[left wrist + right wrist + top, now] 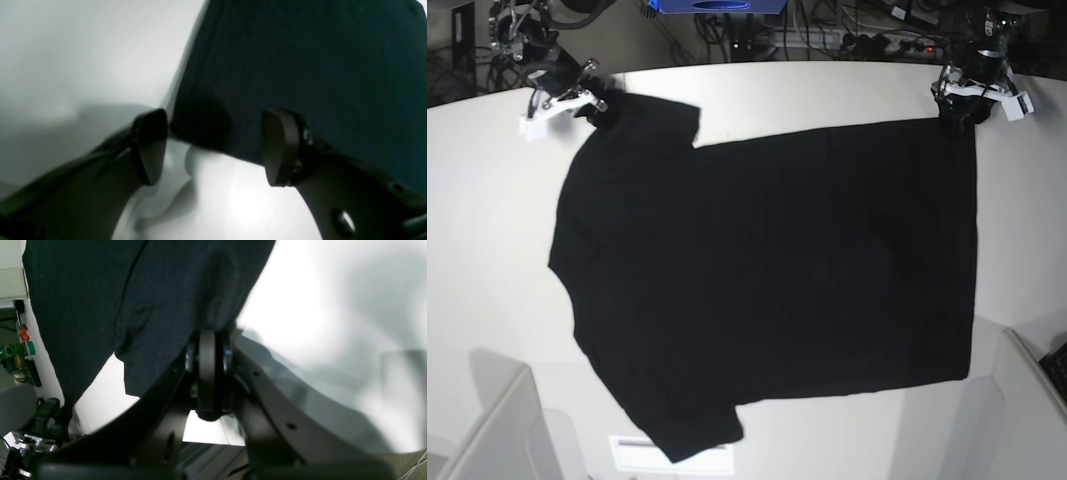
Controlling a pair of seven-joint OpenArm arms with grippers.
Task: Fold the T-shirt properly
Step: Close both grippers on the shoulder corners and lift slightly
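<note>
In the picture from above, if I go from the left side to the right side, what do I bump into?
right gripper → T-shirt → left gripper

A robotics lab: a white table (757, 95) fitted with two robot arms, backed by tangled cables (867, 40) and a power strip (897, 45), with electronics crowding its far edge.

T-shirt (767, 270) covers most of table (477, 220) — bare margins left, far edge
</note>
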